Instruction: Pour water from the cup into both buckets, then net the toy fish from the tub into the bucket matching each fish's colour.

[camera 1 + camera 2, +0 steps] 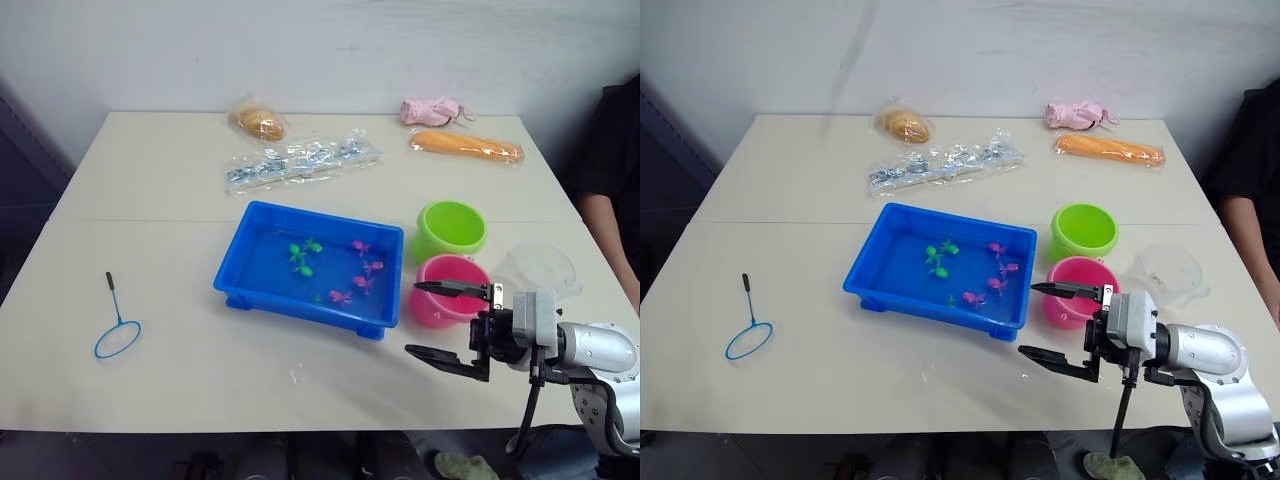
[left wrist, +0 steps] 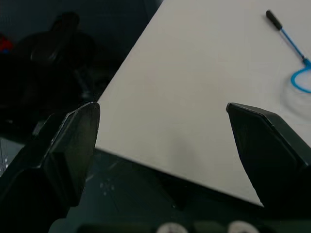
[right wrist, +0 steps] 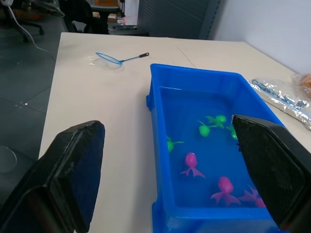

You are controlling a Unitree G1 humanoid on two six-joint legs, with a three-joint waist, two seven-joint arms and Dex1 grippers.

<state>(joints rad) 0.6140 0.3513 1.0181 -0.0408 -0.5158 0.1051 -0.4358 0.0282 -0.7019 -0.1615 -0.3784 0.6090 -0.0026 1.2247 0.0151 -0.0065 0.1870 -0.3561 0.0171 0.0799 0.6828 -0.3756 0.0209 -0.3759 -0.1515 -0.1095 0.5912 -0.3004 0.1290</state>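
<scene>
From the head camera, the blue tub (image 1: 308, 263) sits mid-table with all the green and pink toy fish (image 1: 303, 256) in its water, so no netting is done; the green bucket (image 1: 450, 230) and pink bucket (image 1: 449, 290) stand just right of it, the clear cup (image 1: 540, 268) beyond them looking empty, though whether the buckets hold water is hard to tell. The net (image 1: 118, 325) lies untouched, well left of the tub. The right gripper (image 1: 448, 323) hovers before the pink bucket, fingers spread, holding nothing. At the left wrist, the left gripper (image 2: 163, 145) gapes over the table edge. The right wrist camera looks across the tub toward the net.
</scene>
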